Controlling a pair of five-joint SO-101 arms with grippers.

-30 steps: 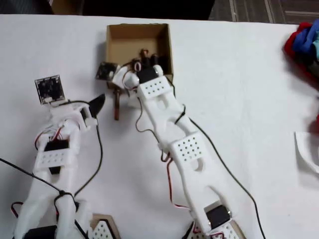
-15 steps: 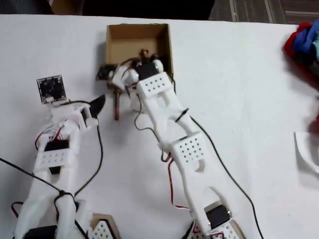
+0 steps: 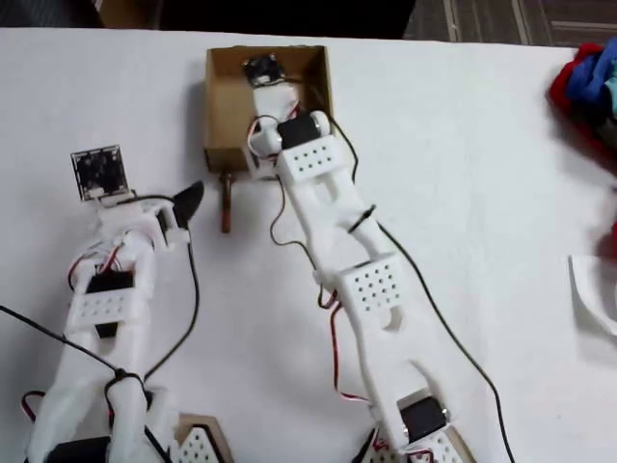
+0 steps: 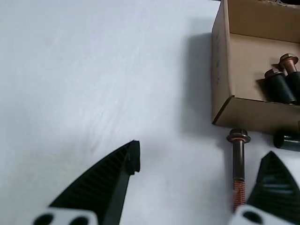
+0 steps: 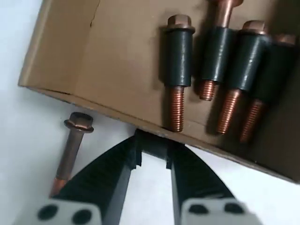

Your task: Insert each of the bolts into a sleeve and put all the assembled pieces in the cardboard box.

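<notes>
Left gripper (image 4: pixel 201 157) sits nearest, low over the counter (image 3: pixel 482 193). Its fingers are spread wide with nothing in them, and the arm is folded back close to its base, aimed toward the box. Just past its fingertips one bare bolt (image 4: pixel 238 164) lies flat on the counter, head toward the box, no sleeve on it. Near the bolt head, tight against the outside of the box's near wall, is a dark sleeve (image 5: pixel 151 139). The right gripper (image 5: pixel 152 149) has its fingers narrowed onto it, which looks like a pinch hold. The right arm is stretched far forward with its wrist up over the box, fingers angled down and back to that near wall. Farther off, the cardboard box (image 3: pixel 227 96) holds four assembled pieces (image 5: pixel 179 70), bolts through black sleeves, lying side by side on its floor. Progress, judged: mostly done, four are in. What's left is one bolt and one sleeve to join, then put in the box. Can't tell if more loose parts sit elsewhere.
</notes>
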